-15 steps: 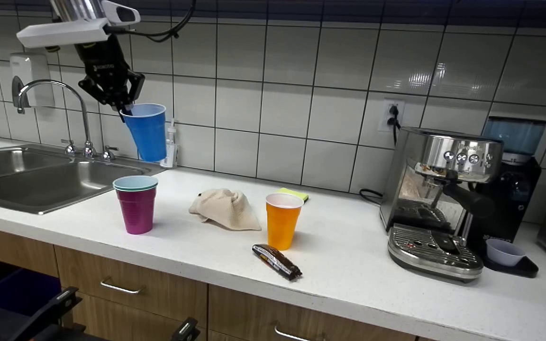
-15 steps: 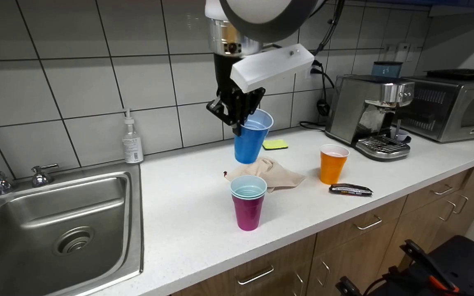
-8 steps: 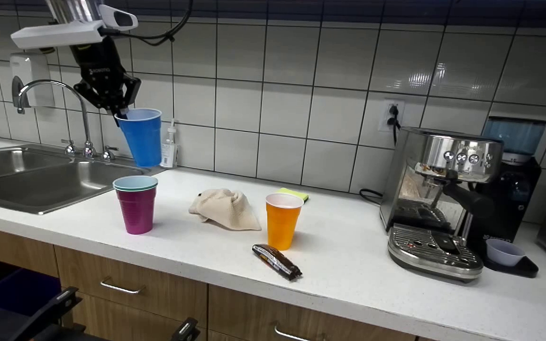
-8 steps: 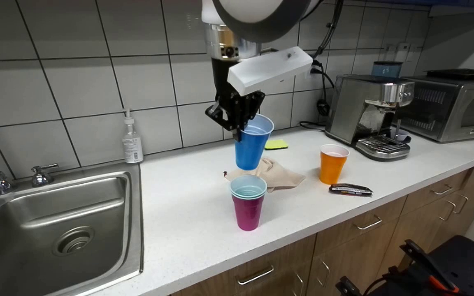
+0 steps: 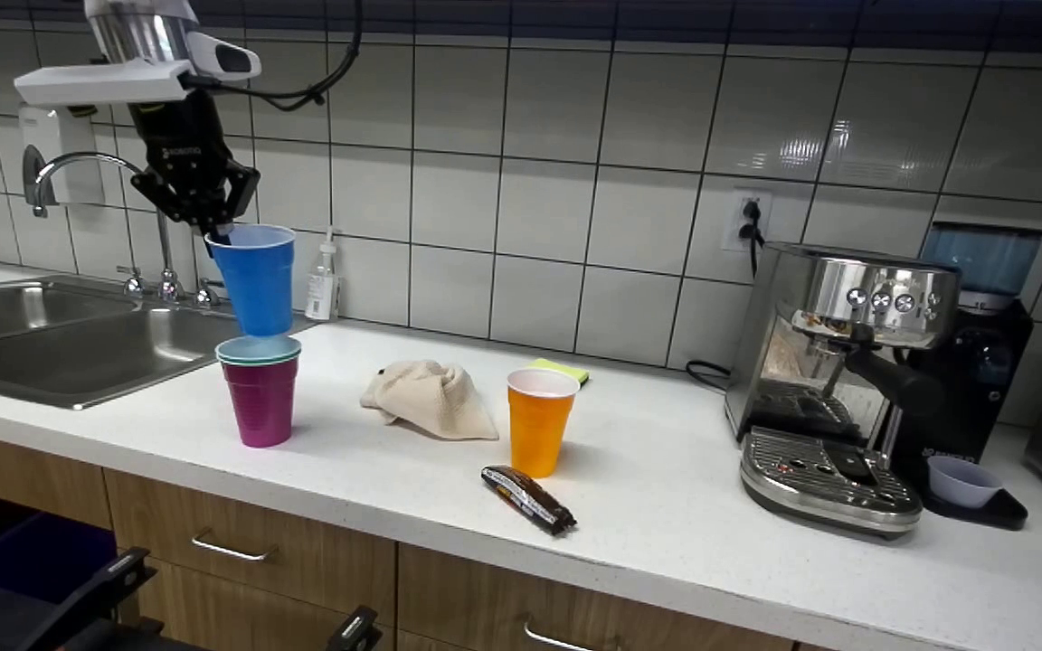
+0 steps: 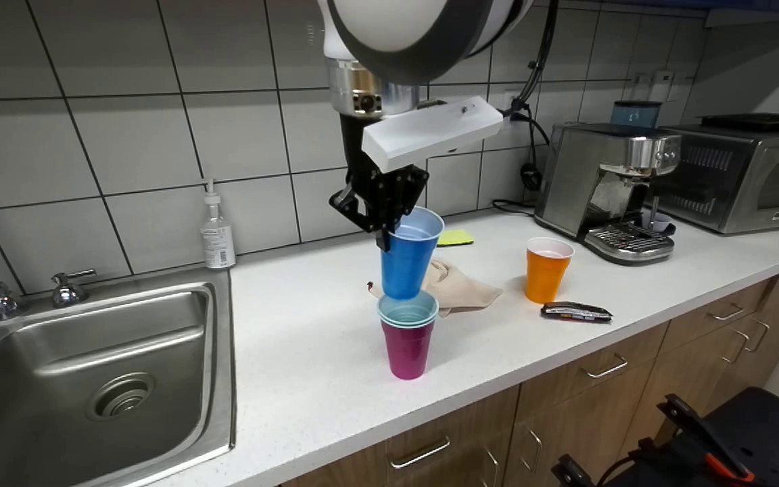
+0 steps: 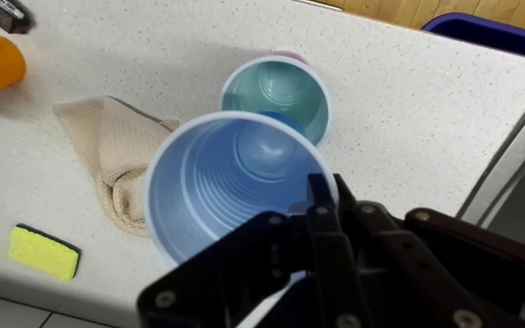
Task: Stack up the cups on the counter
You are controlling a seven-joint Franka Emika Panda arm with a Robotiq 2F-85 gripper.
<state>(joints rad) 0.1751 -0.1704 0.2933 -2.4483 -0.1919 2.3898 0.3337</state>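
1. The blue cup (image 6: pixel 406 270) hangs in the air over the green cup (image 7: pixel 276 91); its base is about level with that cup's mouth and, in the wrist view, off-centre over it; whether the two touch I cannot tell.
2. Its mouth points up and its base down; the long axis is near vertical but leans a little, mouth and base out of line in both exterior views.
3. The gripper (image 7: pixel 333 184) is pinched on the blue cup's rim; one finger is inside the mouth, one outside.
4. Done: the green cup sits nested in the purple cup (image 5: pixel 259 407), only its rim showing above; the pair stands mouth up on the counter (image 5: pixel 648 488).
5. Left, as I judge it: centre the blue cup, lower it into the green one and let go; then add the orange cup (image 5: pixel 539 429), which stands upright well apart from the pair, near a wrapped bar (image 5: pixel 528 499); roughly halfway, I would say.
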